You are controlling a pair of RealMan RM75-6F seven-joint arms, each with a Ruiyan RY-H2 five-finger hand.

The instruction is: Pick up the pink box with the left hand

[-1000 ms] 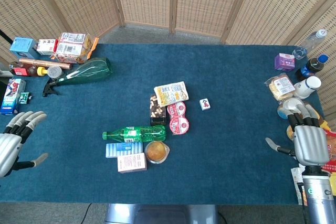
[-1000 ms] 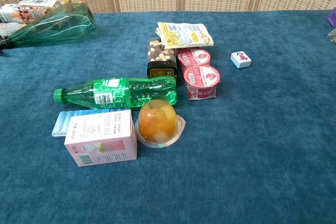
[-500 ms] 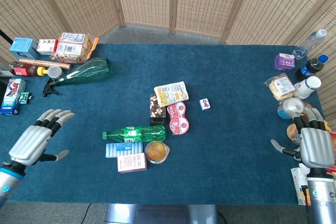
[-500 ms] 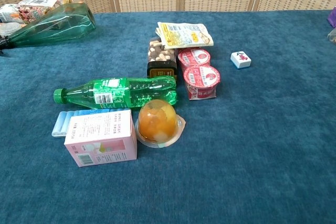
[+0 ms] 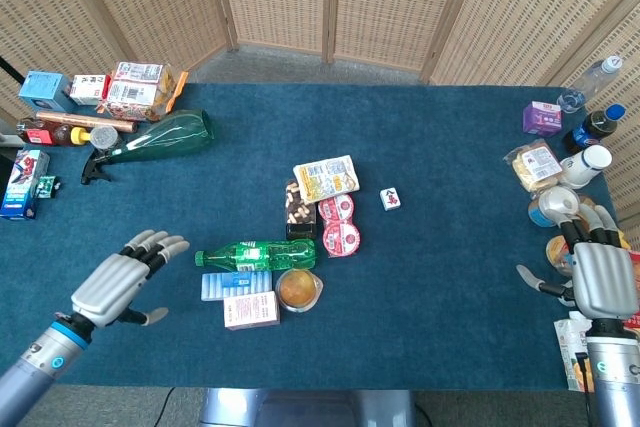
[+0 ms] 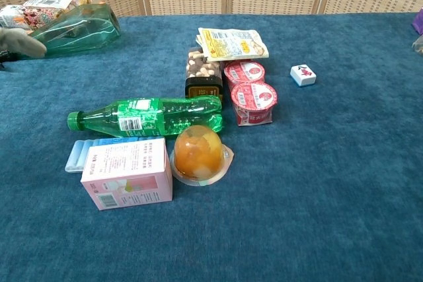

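- Pink box (image 5: 251, 309): rectangular carton, pale pink, lying flat near the front edge of the table (image 5: 440, 147). In the chest view its front face carries a white printed label panel and small dark text; corners look crisp, no dents visible.
- Location: it touches a light blue ribbed pack (image 6: 82, 152) behind it and sits just beside a domed jelly cup (image 6: 198, 153) on its right. A green plastic bottle (image 6: 145, 116) lies on its side just behind both.
- My left hand (image 5: 115, 284): open, fingers spread and extended, palm down, holding nothing. It sits over the table to the left of the pink box, apart from it. A grey fingertip shows at the far left edge of the chest view.
- My right hand (image 5: 595, 272): at the right table edge, fingers apart, nothing in it, near a cluster of bottles and packets.
- Containers: the jelly cup is clear plastic with orange fruit-like filling inside. A dark tray (image 6: 202, 70) holds rounded pale pieces, possibly nuts; cannot tell exactly. Two round red-lidded cups (image 6: 252, 94) stand joined, foil tops sealed.
- A flat printed snack packet (image 5: 326, 177) rests partly on the dark tray.
- A small white tile (image 5: 392, 199) with a red mark lies alone to the right.
- A large dark-green spray bottle (image 5: 160, 137) lies on its side at back left, translucent.
- Table surface: deep blue, short-pile cloth. Woven wicker screens stand behind.
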